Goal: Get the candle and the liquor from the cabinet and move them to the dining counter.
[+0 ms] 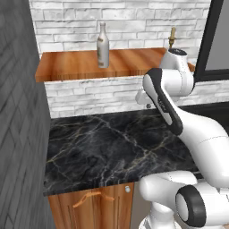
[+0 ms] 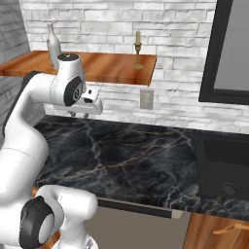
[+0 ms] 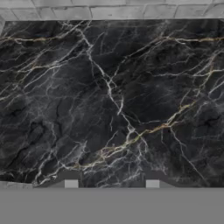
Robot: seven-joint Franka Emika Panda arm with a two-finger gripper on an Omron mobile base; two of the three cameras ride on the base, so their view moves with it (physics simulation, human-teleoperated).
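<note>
White brick wall is seen behind the cabinet point(image 1: 71, 65), where the liquor point(image 1: 103, 46) stands mid-shelf and the candle point(image 2: 138, 50) near its right end, both untouched; the empty gripper point(image 2: 79, 115), jaws partly apart, must be raised toward either.

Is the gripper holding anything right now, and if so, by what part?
Nothing is held. The gripper points at bare black marble with its fingertips apart and nothing between them; the liquor and the candle stand on the cabinet.
</note>
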